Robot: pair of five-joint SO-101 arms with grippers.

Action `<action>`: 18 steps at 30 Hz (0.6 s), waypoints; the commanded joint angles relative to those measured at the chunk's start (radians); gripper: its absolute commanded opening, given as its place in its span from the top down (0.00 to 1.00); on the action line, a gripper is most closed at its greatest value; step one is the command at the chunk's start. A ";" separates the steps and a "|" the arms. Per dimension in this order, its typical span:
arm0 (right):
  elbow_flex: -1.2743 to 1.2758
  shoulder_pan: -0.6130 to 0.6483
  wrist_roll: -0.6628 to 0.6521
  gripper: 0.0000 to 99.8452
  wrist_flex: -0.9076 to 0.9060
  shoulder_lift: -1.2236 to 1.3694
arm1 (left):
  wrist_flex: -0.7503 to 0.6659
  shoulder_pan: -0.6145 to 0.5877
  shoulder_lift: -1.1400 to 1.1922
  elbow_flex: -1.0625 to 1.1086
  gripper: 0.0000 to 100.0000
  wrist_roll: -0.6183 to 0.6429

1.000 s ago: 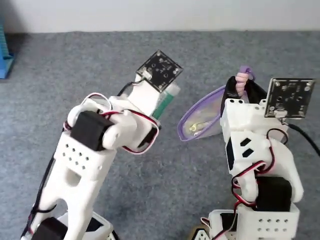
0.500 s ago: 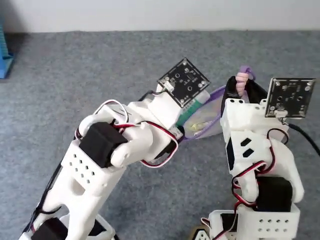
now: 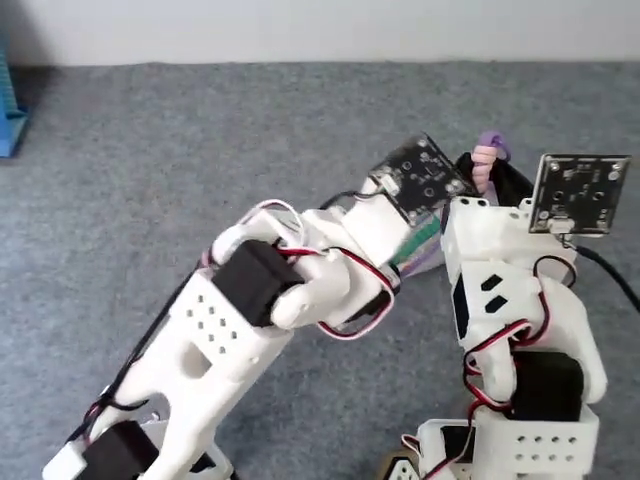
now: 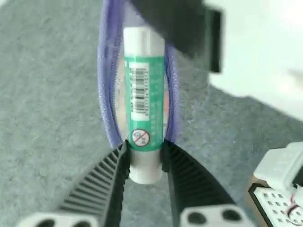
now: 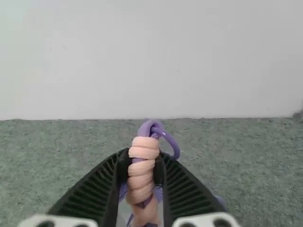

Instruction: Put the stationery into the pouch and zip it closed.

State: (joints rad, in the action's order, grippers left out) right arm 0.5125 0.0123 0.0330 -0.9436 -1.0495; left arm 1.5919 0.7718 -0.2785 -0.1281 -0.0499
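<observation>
My left gripper (image 4: 143,153) is shut on a green and white glue stick (image 4: 143,101), whose far end pokes between the purple rims of the pouch (image 4: 106,94). In the high view the left gripper (image 3: 376,261) meets the pouch (image 3: 432,258) right beside the right arm. My right gripper (image 5: 141,176) is shut on the pouch's pink coiled zipper pull (image 5: 142,165) with its purple ring (image 5: 154,128), holding the pouch up off the carpet. From above the pull (image 3: 486,158) shows at the right gripper (image 3: 480,180).
Grey carpet (image 3: 150,140) covers the floor up to a white wall. A blue object (image 3: 10,110) stands at the far left edge. The right arm's white body (image 3: 510,290) sits close beside the left arm's wrist.
My left arm has swung right with the glue stick, from clear of the pouch to its mouth. The right arm has held still with the pull.
</observation>
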 commanded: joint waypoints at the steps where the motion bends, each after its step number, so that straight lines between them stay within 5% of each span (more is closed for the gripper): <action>1: -0.046 -0.004 -0.012 0.99 0.019 0.013 | -0.020 0.011 -0.003 -0.039 0.98 0.006; 10: -0.046 -0.004 -0.012 0.99 0.019 0.012 | 0.055 -0.064 -0.012 -0.044 0.58 0.175; 18: -0.046 -0.005 -0.012 0.99 0.019 0.010 | 0.124 -0.092 -0.014 -0.090 0.57 0.181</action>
State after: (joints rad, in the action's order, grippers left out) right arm 0.5125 0.0199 0.0330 -0.9436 -1.0464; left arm 1.6886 0.7089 -0.2770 -0.1327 0.1158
